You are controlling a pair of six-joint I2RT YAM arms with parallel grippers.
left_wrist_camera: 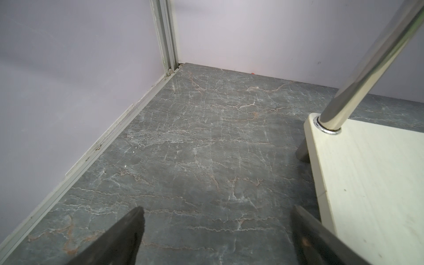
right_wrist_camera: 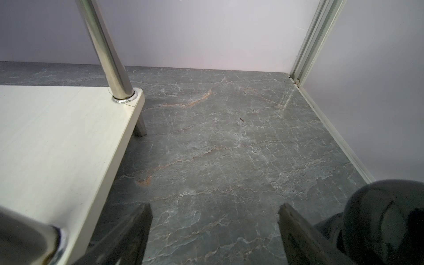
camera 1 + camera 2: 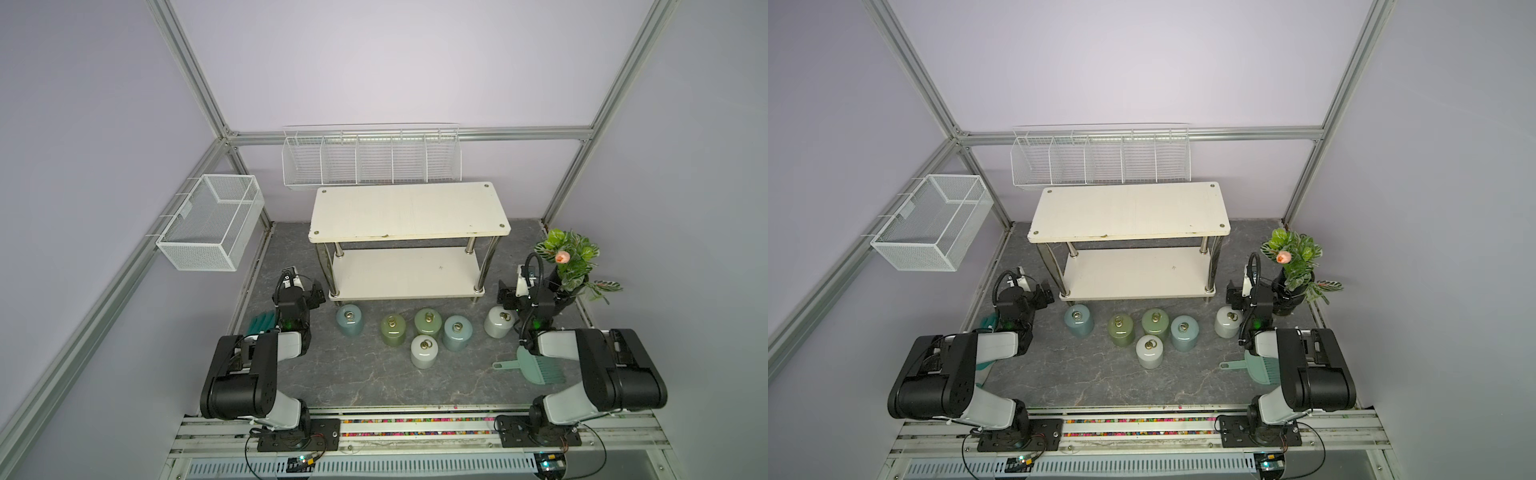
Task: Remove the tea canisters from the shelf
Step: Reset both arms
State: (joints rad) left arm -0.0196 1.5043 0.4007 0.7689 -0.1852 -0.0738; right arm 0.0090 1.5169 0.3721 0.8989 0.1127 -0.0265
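Six canisters (image 3: 428,322), two each white, blue, green, stand on the worktop (image 3: 353,386); only top views show them. Spread, empty: left pincer (image 1: 218,207), right pincer (image 2: 215,205).

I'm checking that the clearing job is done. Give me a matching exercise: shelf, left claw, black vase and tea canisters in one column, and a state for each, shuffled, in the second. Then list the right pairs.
Column one
1. shelf
2. left claw
3. black vase
4. tea canisters

Column two
a. holds a plant
b. open, gripping nothing
c. both boards bare
d. six, upright, lids on

Pairs: 1-c, 2-b, 3-a, 4-d
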